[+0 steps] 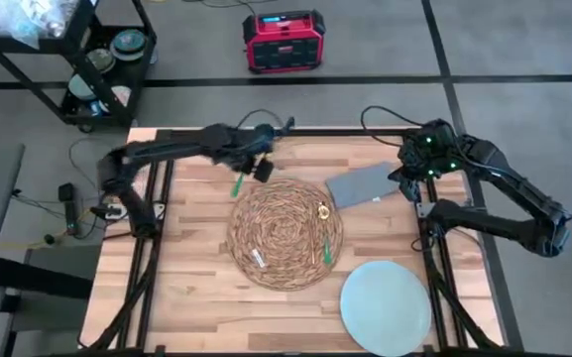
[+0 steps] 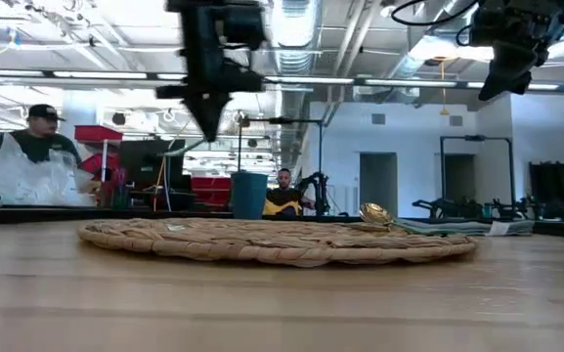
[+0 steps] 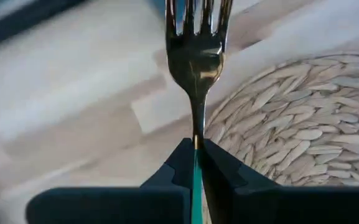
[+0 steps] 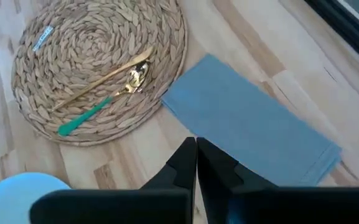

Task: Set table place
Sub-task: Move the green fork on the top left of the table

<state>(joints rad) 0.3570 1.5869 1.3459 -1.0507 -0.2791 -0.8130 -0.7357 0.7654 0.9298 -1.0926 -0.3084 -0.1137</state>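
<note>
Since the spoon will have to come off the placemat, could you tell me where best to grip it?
Probably by the green handle, from straight above. The spoon lies flat on the placemat, and a gold utensil lies close beside its bowl, while the green end lies clear near the placemat's rim.

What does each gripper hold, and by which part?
The left gripper holds a fork by its green handle, tines pointing away. The right gripper is shut and holds nothing, above the napkin.

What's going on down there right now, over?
Left gripper shut on fork, above placemat edge. Right gripper shut, empty, over napkin. Spoon lies on placemat; plate off to side.
</note>
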